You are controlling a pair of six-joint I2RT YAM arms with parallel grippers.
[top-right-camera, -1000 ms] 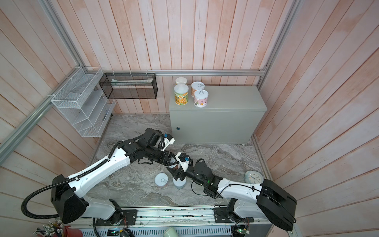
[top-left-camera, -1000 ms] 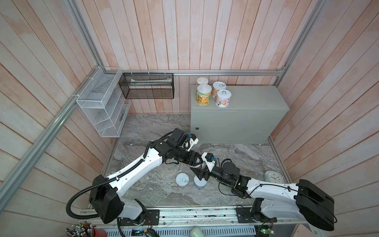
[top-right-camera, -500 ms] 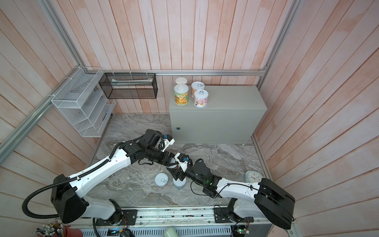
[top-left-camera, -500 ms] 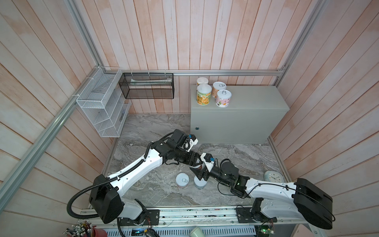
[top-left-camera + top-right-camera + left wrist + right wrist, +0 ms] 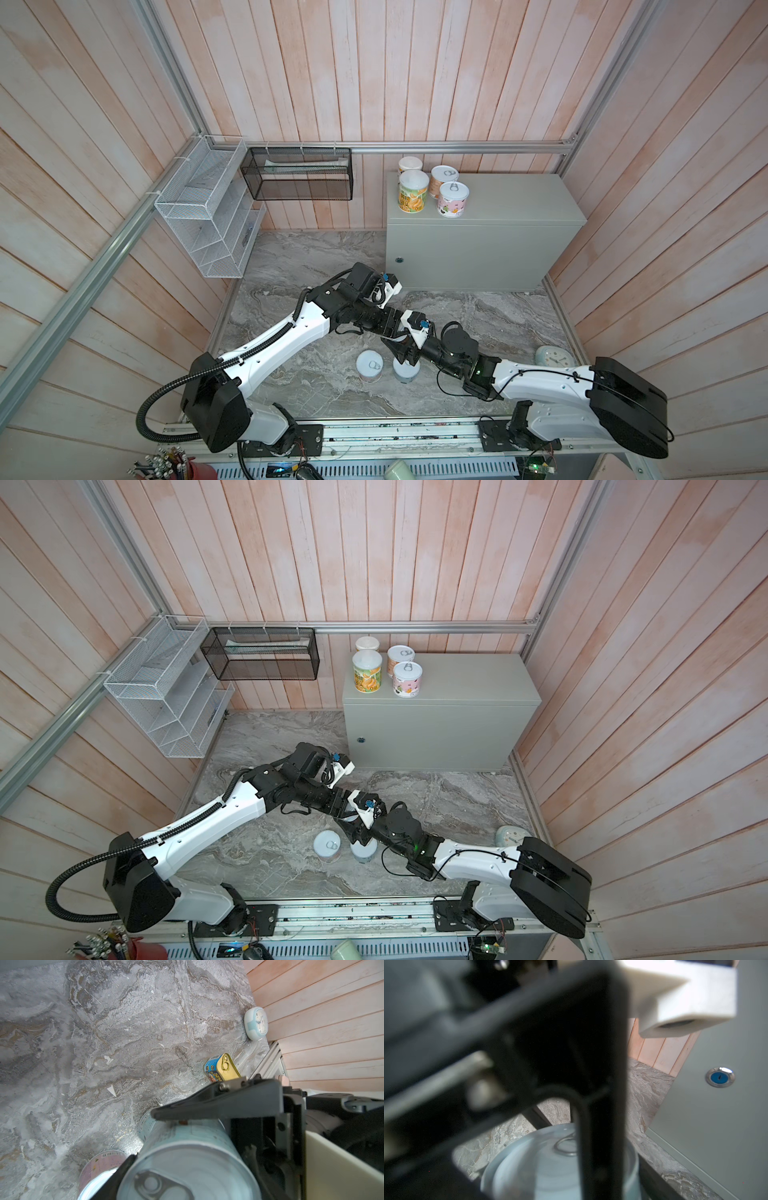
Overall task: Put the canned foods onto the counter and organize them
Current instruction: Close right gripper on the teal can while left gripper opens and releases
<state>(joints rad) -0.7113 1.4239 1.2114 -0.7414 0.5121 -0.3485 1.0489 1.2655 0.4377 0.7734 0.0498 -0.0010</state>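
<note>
Nearest, the pink can stands on the floor, with the blue can upright just beside it. The left pincer clamps the blue can's sides. The right pincer reaches around it from the side; I cannot tell its width. The gold tin lies by the floor's rail, the clock against the right wall. Farthest, four cans crowd the left far corner of the surface; its top lies open to their right.
</note>
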